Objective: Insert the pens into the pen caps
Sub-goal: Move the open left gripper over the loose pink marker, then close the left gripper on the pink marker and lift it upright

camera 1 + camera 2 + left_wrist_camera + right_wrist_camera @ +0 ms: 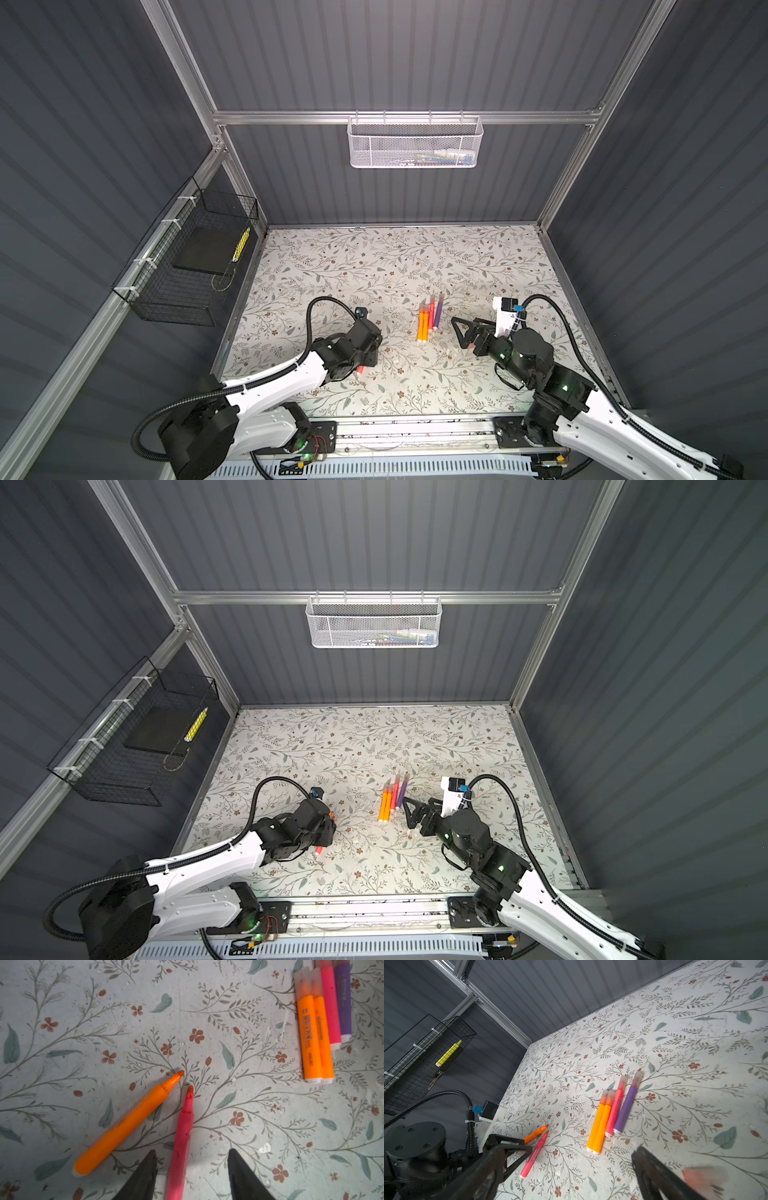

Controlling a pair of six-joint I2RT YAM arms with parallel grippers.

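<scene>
My fingers (143, 1176): matt black plastic. Pens (124, 1126): smooth, faintly glossy plastic. Caps (302, 982): frosted translucent plastic. Tabletop (207, 991): matt, scuffed floral sheet.

Left hand (192, 1151) points down, jaws partly apart; right hand (582, 1148) angled low, jaws wide apart.

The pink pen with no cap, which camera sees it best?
The left wrist view: the uncapped slim red-pink marker pen is close, tip clear. The right wrist view shows it whole but smaller; both top views show only its end.
</scene>
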